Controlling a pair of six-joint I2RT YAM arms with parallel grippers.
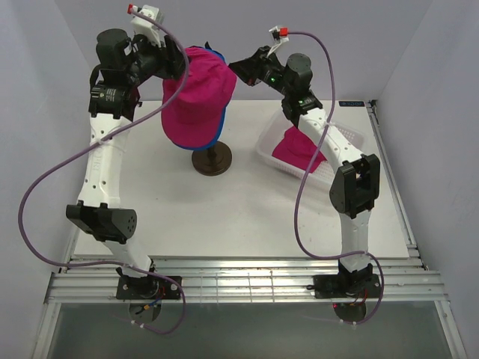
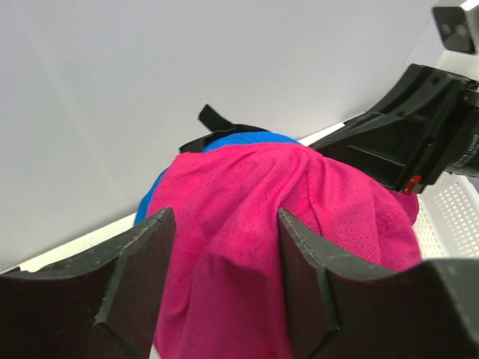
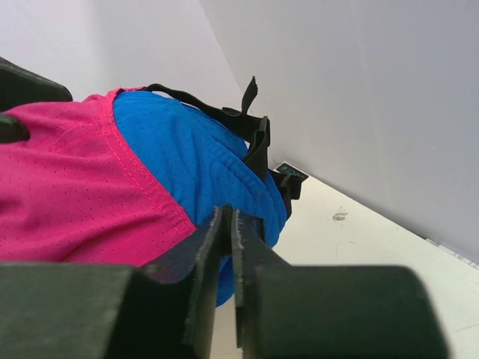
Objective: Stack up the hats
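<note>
The top pink hat [image 1: 196, 97] sat over the blue hat [image 3: 202, 157], both raised on a dark stand [image 1: 212, 161] near the back of the table [image 1: 224, 217]; whatever carried them under the fabric was hidden. So 2 of the 3 hats looked stacked. The other pink hat [image 1: 296, 149] lay in the white basket [image 1: 348, 134] to the right, well apart, and by my reading was the 1 left to add. The left gripper [image 2: 224, 224] stood wide, its jaws straddling a fold of the top hat's crown; whether they pressed it I could not tell. The right gripper [image 3: 228, 217] was closed beside the blue hat's rear edge, with no fabric visibly caught.
</note>
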